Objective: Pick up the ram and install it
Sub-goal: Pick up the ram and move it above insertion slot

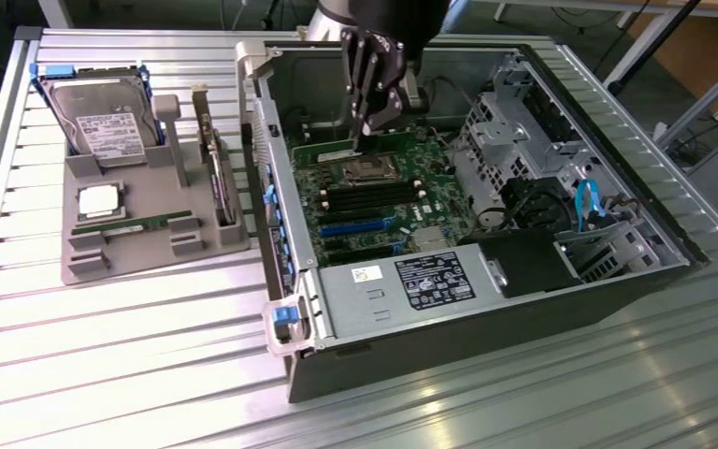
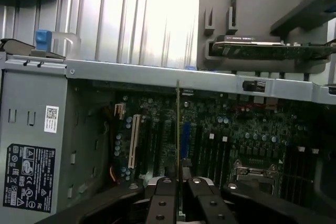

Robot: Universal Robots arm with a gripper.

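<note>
Ram (image 2: 178, 129): thin flat board, seen edge-on, pinched between the gripper's (image 2: 178, 184) black blocky fingers. It was held upright above the dark green motherboard (image 1: 384, 201), close to the square metal CPU socket (image 1: 366, 170). The arm stood near vertical, reaching down into the open steel case (image 1: 484, 318). The ribbed aluminium worktop (image 1: 122, 355) carried a grey moulded tray (image 1: 85, 271) with a hard drive (image 1: 107, 117).

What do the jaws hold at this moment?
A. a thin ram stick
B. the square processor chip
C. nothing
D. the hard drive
A: the ram stands edge-on between the closed jaws, above the motherboard inside the open case.
</note>
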